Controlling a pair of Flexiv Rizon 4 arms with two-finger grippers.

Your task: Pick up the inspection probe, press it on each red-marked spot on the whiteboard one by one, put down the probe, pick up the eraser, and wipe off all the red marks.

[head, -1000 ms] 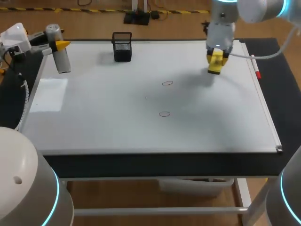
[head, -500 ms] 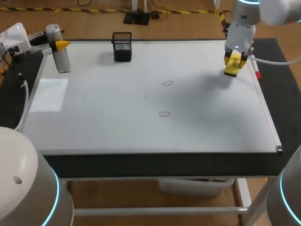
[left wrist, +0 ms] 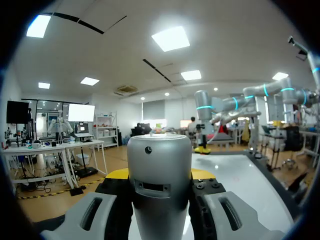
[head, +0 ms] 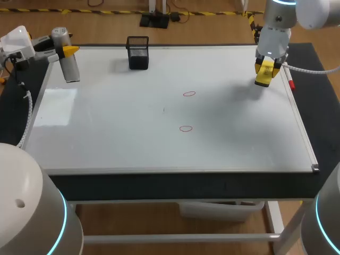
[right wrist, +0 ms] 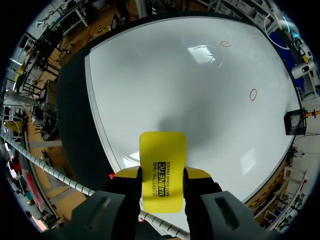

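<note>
The whiteboard [head: 106, 133] covers the table and bears two small red ovals, one [head: 189, 94] near the middle and one [head: 185, 128] closer to the front. My left gripper [head: 64, 52] sits at the board's far left corner, shut on the silver cylindrical probe [head: 68, 65], which fills the space between its fingers [left wrist: 160, 175]. My right gripper [head: 264, 66] hovers over the board's far right side, shut on the yellow eraser [head: 263, 77]. In the right wrist view the eraser [right wrist: 161, 170] sticks out between the fingers, with both red ovals [right wrist: 253, 94] [right wrist: 226, 43] well ahead of it.
A black mesh cup [head: 138, 52] stands at the back of the board, left of centre. A red marker [head: 290, 79] lies along the board's right edge, just beside the right gripper. Dark table strips border the board on both sides.
My right arm has carried the eraser to the right, from the board's right-middle to near its right edge. The left arm and probe have stayed put.
</note>
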